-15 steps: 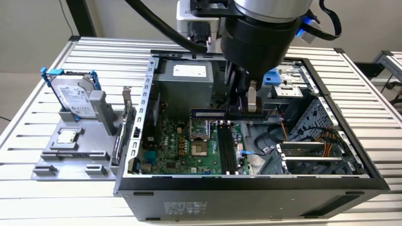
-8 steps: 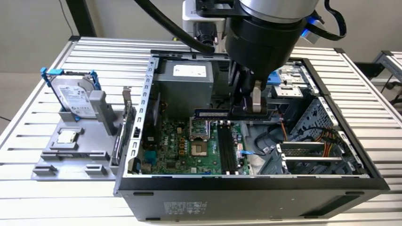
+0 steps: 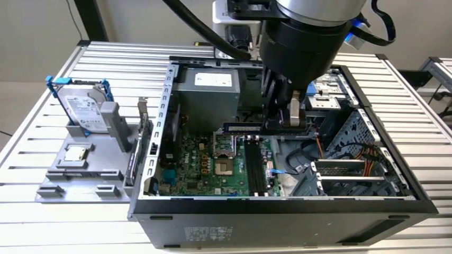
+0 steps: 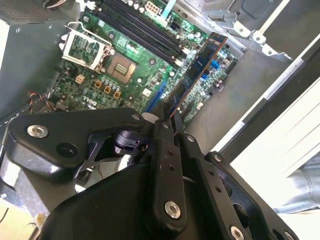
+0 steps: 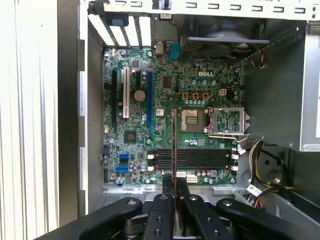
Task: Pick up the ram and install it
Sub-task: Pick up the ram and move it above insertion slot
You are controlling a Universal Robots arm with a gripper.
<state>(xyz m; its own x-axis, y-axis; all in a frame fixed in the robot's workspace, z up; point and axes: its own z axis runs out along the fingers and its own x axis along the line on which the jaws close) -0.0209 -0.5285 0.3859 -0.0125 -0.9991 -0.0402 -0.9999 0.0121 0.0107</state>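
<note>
My gripper (image 5: 174, 181) hangs inside an open computer case (image 3: 282, 207), its two black fingers (image 5: 162, 207) pinched almost together on one end of the ram (image 4: 198, 70); the slim dark blue stick juts out from between them, roughly level above the board. In the first wrist view the ram shows edge-on, lying crosswise over the black memory slots (image 5: 200, 159) rather than along them, and seated in none of them. Beneath it spreads the green motherboard (image 5: 165, 100), with the processor socket (image 5: 192, 120) just beside the slots, its metal cover folded back. In the exterior view the grey power supply (image 3: 208, 100) sits at the far end of the case, beside my arm. Right beside the case, to the exterior view's left, a grey holder (image 3: 78, 177) carries a silver hard drive (image 3: 81, 108) upright in its blue frame, and a small square processor chip (image 3: 74, 153) lies flat near it. Everything rests on a slatted aluminium table (image 3: 42, 222)
</note>
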